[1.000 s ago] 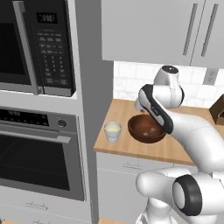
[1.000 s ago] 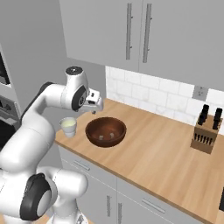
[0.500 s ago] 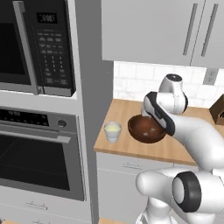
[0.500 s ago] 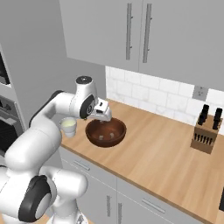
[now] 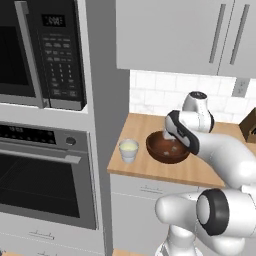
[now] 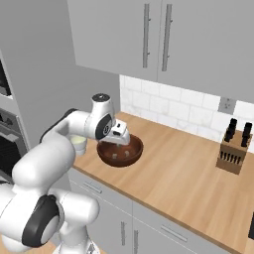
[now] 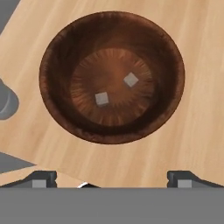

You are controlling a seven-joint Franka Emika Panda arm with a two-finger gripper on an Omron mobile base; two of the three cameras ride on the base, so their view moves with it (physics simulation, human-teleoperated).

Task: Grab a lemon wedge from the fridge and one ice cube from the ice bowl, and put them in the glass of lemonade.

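two ice cubes (image 7: 102, 98) in ice bowl (image 7: 57, 57), glass of lemonade (image 5: 128, 149) left

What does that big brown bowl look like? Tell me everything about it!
The ice bowl is round, wide and shallow, dark brown like wood, with fine lines fanning out from its middle. It sits upright on the light wooden counter, right next to the small glass of lemonade. Inside it lie two little pale ice cubes, apart from each other. The pincer hangs open above the bowl, not touching it.

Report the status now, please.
Gripper open, empty, above ice bowl. Two ice cubes inside. Glass of lemonade beside bowl. Nothing in the way.
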